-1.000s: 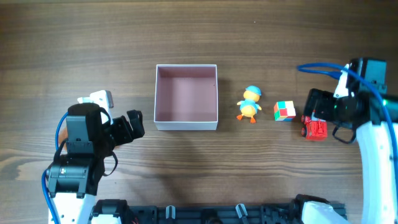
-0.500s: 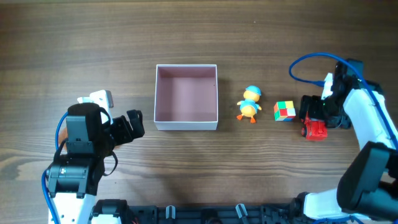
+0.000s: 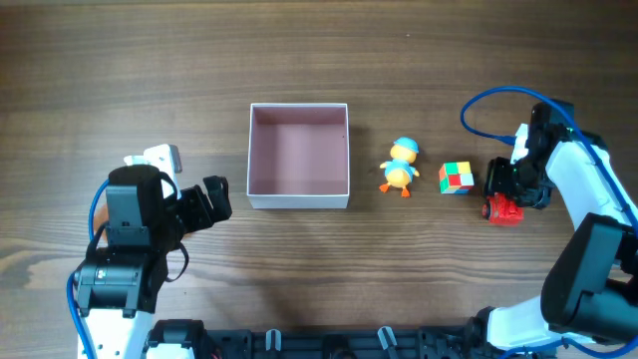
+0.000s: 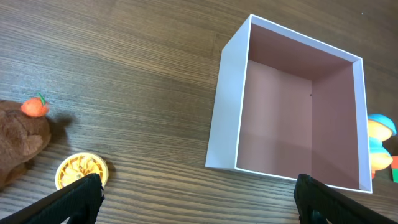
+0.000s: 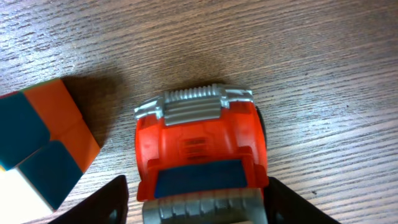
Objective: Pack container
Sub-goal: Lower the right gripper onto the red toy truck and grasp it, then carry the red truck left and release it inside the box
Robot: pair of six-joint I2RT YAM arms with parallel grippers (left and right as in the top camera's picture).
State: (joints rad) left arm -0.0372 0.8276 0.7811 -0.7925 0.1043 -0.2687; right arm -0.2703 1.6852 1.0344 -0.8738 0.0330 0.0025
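Observation:
The container (image 3: pixel 298 202) is a square open box with white walls and a pink inside; nothing lies in it. It also shows in the left wrist view (image 4: pixel 225 106). My left gripper (image 3: pixel 214 199) is open and empty just left of the box's front corner, fingers wide apart above bare wood (image 4: pixel 199 202). My right gripper (image 3: pixel 504 191) is low over a red toy truck (image 3: pixel 504 210). In the right wrist view its open fingers (image 5: pixel 199 208) straddle the truck (image 5: pixel 199 143), which stands on the table.
A yellow duck toy (image 3: pixel 400 166) and a coloured cube (image 3: pixel 457 178) sit between the box and the truck; the cube (image 5: pixel 37 143) is close to the truck's left. A brown plush (image 4: pixel 18 146) and a yellow disc (image 4: pixel 81 171) lie left of the box.
My right arm has swung in and its gripper has come down around the red truck. The left arm and the toys have not moved.

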